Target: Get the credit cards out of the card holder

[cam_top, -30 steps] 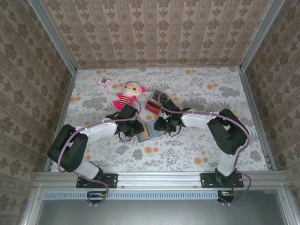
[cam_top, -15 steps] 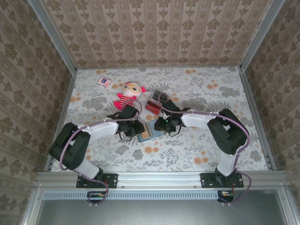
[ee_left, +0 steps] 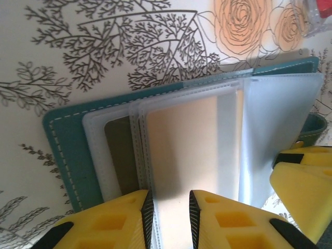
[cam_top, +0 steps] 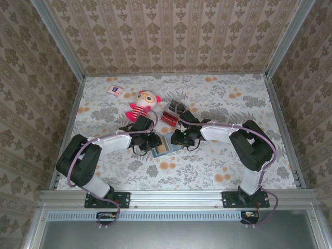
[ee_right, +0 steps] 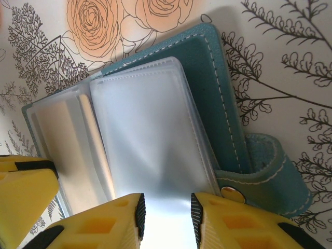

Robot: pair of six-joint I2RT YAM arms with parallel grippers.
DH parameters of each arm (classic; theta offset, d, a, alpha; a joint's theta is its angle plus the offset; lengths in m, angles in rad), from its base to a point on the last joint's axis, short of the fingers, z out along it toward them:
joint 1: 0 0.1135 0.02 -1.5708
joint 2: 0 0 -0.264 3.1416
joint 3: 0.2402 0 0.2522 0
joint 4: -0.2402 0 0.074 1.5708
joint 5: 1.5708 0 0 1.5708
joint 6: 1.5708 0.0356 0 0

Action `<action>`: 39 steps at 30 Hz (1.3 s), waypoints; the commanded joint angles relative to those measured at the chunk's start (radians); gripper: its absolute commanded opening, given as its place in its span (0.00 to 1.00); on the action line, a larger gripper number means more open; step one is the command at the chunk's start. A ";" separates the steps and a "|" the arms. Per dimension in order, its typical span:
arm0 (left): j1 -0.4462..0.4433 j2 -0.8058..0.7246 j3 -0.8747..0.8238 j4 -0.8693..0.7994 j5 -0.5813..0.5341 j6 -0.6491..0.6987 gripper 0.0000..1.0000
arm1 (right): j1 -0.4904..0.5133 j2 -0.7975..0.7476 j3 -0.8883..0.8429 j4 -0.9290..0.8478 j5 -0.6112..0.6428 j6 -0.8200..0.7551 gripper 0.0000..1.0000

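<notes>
The left tool (ee_left: pixel 168 218) stood with its fingers narrowly parted over a clear sleeve of the card holder (ee_left: pixel 62 155); whether it gripped the sleeve I cannot tell. That sleeve held a tan card (ee_left: pixel 181 135), and the sleeve beside it a dark card (ee_left: pixel 122 155). The right tool (ee_right: pixel 166 218), equally narrow, hung over a frosted sleeve on the holder's other half, beside the snap tab (ee_right: pixel 270 176). The holder lay open on the flowered counter (cam_top: pixel 233 104). Beyond it lay a red-and-black pile (cam_top: pixel 169 118), a plush doll (cam_top: pixel 141 105) and a small packet (cam_top: pixel 115 90), its print too small to read.
</notes>
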 commanded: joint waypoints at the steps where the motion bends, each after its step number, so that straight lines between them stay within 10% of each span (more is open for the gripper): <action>1: -0.004 0.021 -0.011 0.059 0.060 0.006 0.28 | 0.010 0.055 -0.022 -0.104 0.027 0.013 0.35; 28: 0.011 -0.099 -0.068 0.189 0.153 -0.011 0.30 | 0.010 0.055 -0.015 -0.106 0.021 0.006 0.35; 39: 0.013 -0.086 -0.042 -0.023 0.000 0.002 0.36 | 0.010 0.062 -0.015 -0.116 0.030 0.004 0.35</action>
